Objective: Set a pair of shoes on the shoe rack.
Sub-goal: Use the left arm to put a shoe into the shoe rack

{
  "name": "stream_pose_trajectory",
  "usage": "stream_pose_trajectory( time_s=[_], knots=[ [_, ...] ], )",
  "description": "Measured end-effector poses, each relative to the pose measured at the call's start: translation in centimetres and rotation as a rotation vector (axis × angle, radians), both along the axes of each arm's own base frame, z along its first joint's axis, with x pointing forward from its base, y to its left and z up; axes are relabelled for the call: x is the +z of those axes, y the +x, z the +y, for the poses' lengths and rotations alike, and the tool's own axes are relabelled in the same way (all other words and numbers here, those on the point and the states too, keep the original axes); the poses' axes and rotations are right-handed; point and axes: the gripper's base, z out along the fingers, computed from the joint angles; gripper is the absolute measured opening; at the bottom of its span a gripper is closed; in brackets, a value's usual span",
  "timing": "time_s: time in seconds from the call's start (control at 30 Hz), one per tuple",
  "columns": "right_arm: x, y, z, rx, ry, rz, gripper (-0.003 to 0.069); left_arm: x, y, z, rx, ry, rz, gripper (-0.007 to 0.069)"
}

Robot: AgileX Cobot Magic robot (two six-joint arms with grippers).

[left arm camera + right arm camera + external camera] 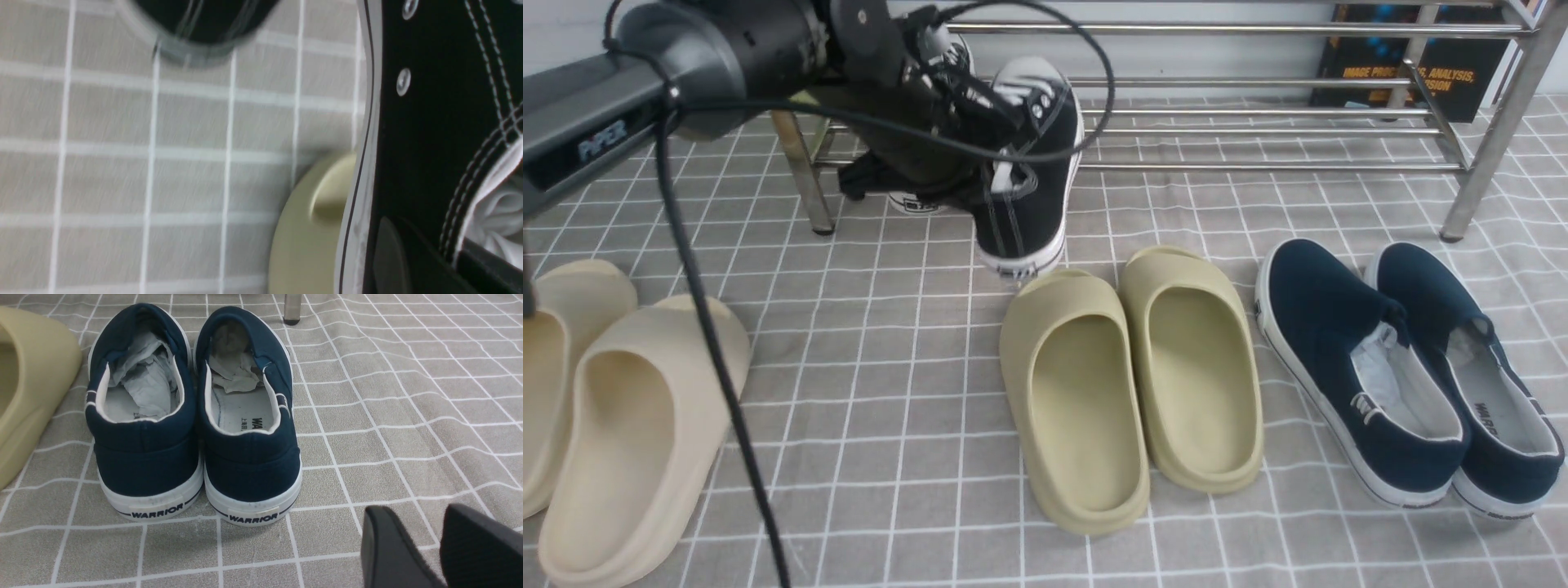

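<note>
My left gripper [990, 122] is shut on a black canvas sneaker [1033, 175] and holds it off the floor in front of the shoe rack [1258, 82], heel down and toe up. In the left wrist view one finger [388, 253] presses the sneaker's outer side [425, 134] and the other sits inside the collar. The second black sneaker [915, 202] is mostly hidden behind the arm, with only its white heel showing by the rack's left leg. My right gripper [425, 512] hovers low over the cloth, empty, its jaws a little apart.
Olive slides [1131, 376] lie just below the held sneaker. Navy slip-ons [1405, 367] lie at the right and also show in the right wrist view [196, 416]. Beige slides [613, 416] lie at the left. A book [1413, 57] stands behind the rack. A rack leg [292, 310] stands beyond the slip-ons.
</note>
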Motion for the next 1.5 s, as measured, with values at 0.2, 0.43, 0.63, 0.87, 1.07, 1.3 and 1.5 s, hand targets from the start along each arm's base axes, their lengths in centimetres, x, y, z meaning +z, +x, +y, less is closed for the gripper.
stream_pose_trajectory(
  time_s=[0.2, 0.43, 0.63, 0.87, 1.07, 1.3, 1.5],
  knots=[
    [0.0, 0.0, 0.0, 0.000, 0.000, 0.000, 0.0239, -1.1, 3.8, 0.2, 0.029, -0.009, -0.016, -0.0013],
    [0.0, 0.0, 0.0, 0.000, 0.000, 0.000, 0.0239, -1.7, 7.0, 0.5, 0.048, -0.020, -0.045, -0.0013],
    [0.0, 0.0, 0.0, 0.000, 0.000, 0.000, 0.0239, -1.2, 7.8, 0.5, 0.049, -0.005, -0.115, -0.0013],
    [0.0, 0.0, 0.0, 0.000, 0.000, 0.000, 0.0239, -1.3, 8.0, 0.9, 0.044, 0.054, -0.147, -0.0007],
    [0.0, 0.0, 0.0, 0.000, 0.000, 0.000, 0.0239, -1.1, 8.3, 1.0, 0.046, 0.061, -0.176, 0.0065],
    [0.0, 0.0, 0.0, 0.000, 0.000, 0.000, 0.0239, -0.4, 7.9, 1.1, 0.043, 0.066, -0.171, 0.0209],
    [0.0, 0.0, 0.0, 0.000, 0.000, 0.000, 0.0239, 4.0, 5.1, 1.9, -0.006, 0.116, -0.139, 0.0219]
  ],
)
